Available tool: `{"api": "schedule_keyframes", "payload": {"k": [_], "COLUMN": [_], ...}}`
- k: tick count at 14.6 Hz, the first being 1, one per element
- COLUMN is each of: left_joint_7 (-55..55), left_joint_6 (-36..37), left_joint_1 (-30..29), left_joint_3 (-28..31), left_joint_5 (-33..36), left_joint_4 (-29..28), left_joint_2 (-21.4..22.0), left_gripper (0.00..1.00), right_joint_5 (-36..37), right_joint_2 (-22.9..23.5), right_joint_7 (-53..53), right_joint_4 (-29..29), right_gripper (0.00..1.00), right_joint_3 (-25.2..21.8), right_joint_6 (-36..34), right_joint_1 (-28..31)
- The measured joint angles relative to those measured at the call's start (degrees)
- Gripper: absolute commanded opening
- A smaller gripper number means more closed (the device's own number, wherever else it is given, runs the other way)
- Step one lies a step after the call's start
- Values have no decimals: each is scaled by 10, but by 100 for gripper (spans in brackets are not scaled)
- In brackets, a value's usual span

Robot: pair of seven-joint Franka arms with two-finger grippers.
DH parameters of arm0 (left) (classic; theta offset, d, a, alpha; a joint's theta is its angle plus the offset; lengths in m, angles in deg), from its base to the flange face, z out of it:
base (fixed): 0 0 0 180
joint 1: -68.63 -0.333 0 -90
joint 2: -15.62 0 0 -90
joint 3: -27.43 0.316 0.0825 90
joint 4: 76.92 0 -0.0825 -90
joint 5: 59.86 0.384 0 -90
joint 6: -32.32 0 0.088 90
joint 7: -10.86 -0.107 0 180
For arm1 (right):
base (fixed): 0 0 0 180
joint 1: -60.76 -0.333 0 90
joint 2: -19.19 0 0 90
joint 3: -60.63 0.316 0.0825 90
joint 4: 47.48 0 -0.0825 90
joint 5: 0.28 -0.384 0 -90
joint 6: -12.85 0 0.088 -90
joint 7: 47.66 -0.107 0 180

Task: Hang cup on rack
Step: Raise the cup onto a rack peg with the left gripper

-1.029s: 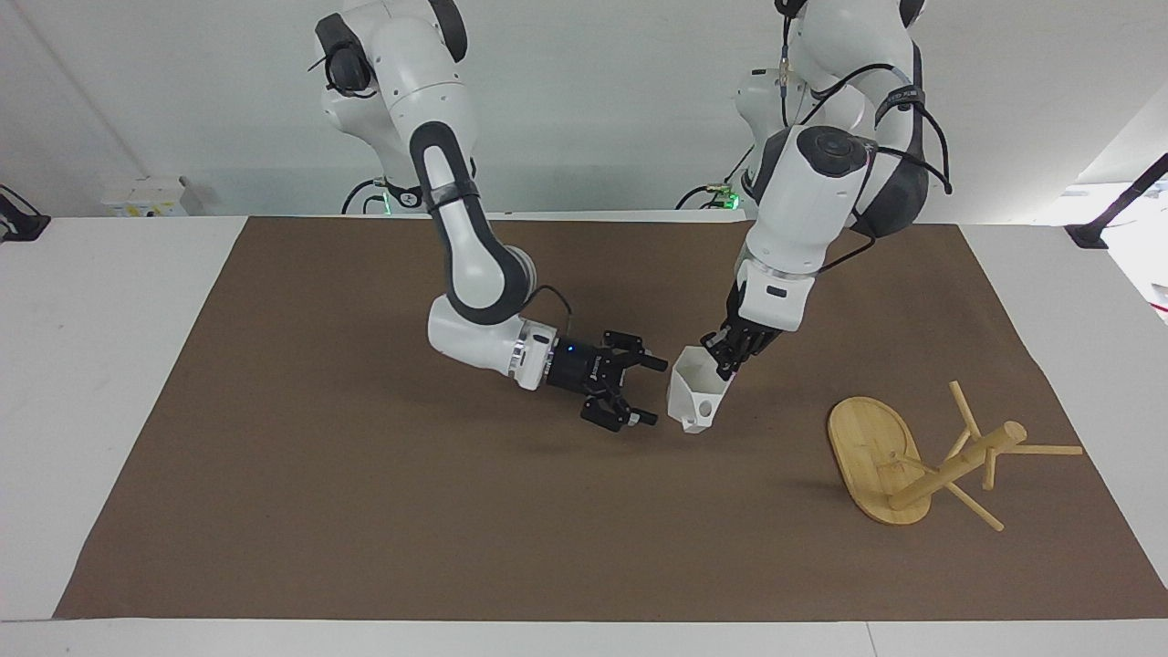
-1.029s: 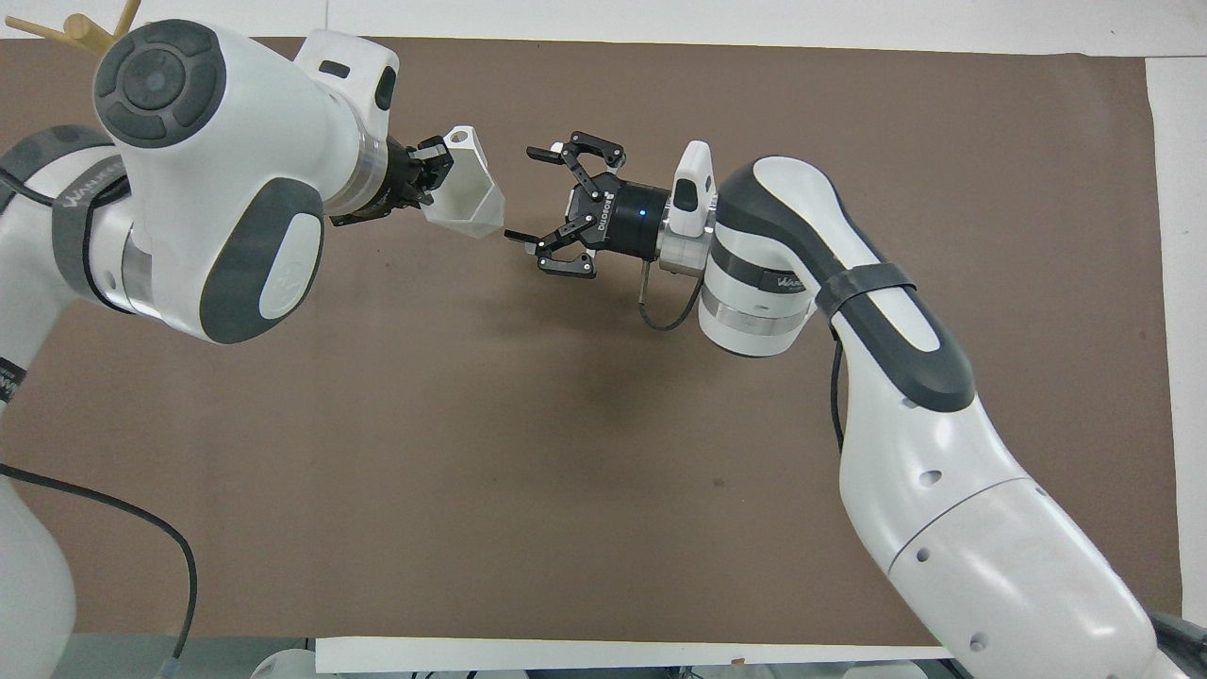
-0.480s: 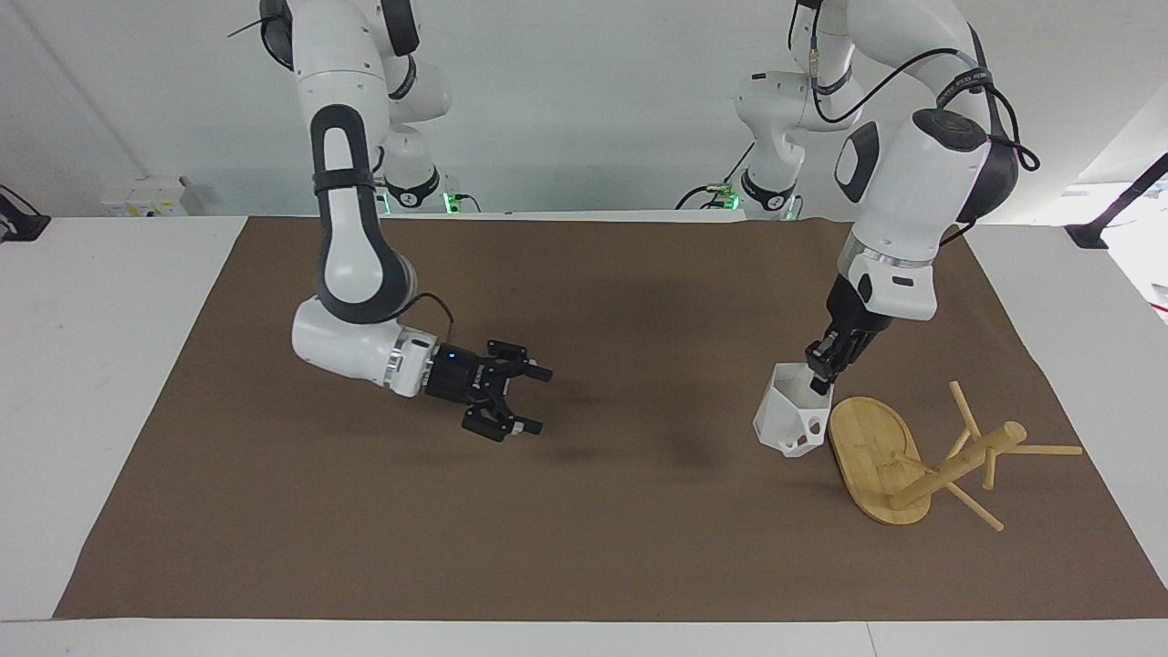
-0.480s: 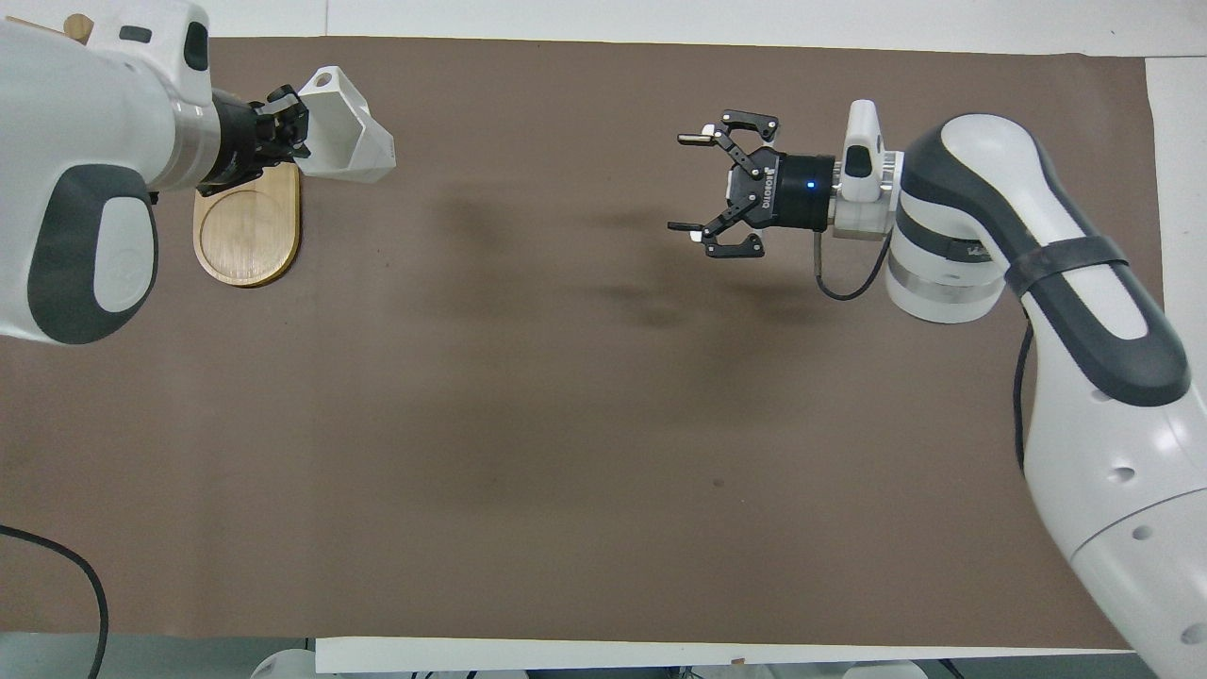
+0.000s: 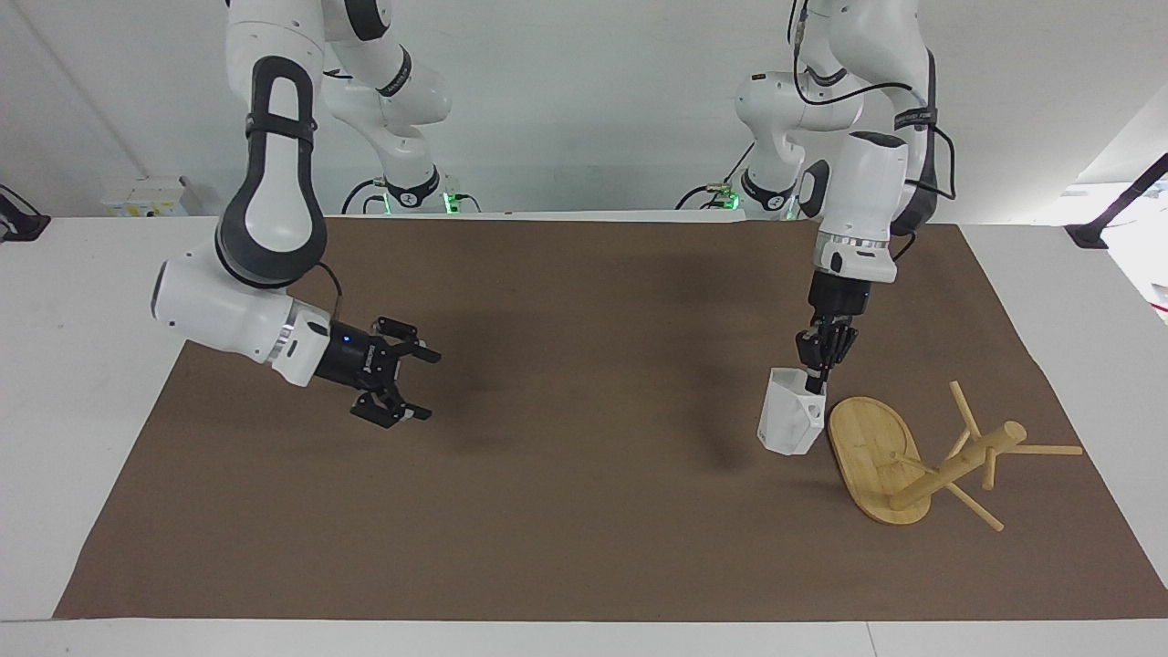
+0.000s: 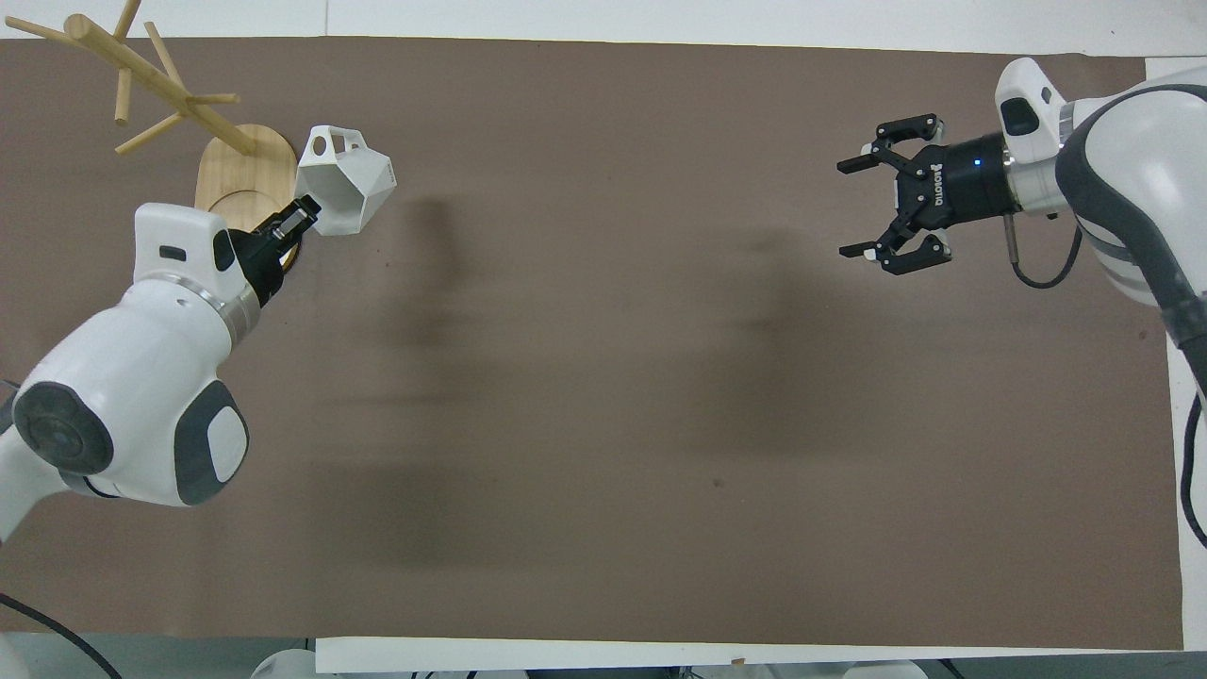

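Pinching the cup [image 5: 790,422] by its rim with the left gripper [image 5: 818,369], jaws closed on the wall from above — a hold that leaves the handle with its round hole free, facing the rack [image 5: 922,456]. Held tilted, just beside the rack's oval base, toward the right arm's end from it; clearly above the brown mat [image 5: 584,511]. Rack standing upright on the mat, post and pegs rising above its base, so pegs stand ready to take the handle, which may explain bringing the cup so close. Right gripper [image 5: 401,383] well apart from the rack, over the mat at the right arm's end, jaws spread wide and empty — moving away from the rack, free to steady the base.
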Motion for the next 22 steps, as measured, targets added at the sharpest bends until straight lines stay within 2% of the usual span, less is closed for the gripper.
{"api": "schedule_keyframes", "payload": {"k": [2,4,8,11,14,16,19,22], "left_joint_7": [11,22,53,90,125,160,182,187], "left_joint_6": [-68,-96,-101,-102,-102,-102,-102,-102], "left_joint_1": [0,-3,-30,-31,-32,-37,-46,-53], "left_joint_3": [0,1,1,0,0,0,0,0], "left_joint_5": [0,0,0,0,0,0,0,0], "left_joint_4": [-19,-12,18,40,51,55,58,57], "left_joint_2": [-16,-35,-67,-75,-79,-79,-80,-83], "left_gripper": [0,0,0,0,0,0,0,0], "right_joint_5": [67,108,240,322,350,367,373,373], "right_joint_2": [-33,-51,-72,-82,-85,-85,-97,-134], "right_joint_7": [-114,-201,-378,-524,-678,-755,-817,-878], "right_joint_4": [2,2,26,87,154,173,163,125], "right_gripper": [100,100,100,100,100,100,100,100], "right_joint_3": [0,-1,2,8,6,3,-23,-34], "right_joint_6": [-21,-28,-36,-113,-205,-248,-271,-273], "right_joint_1": [1,10,13,12,13,14,12,5]}}
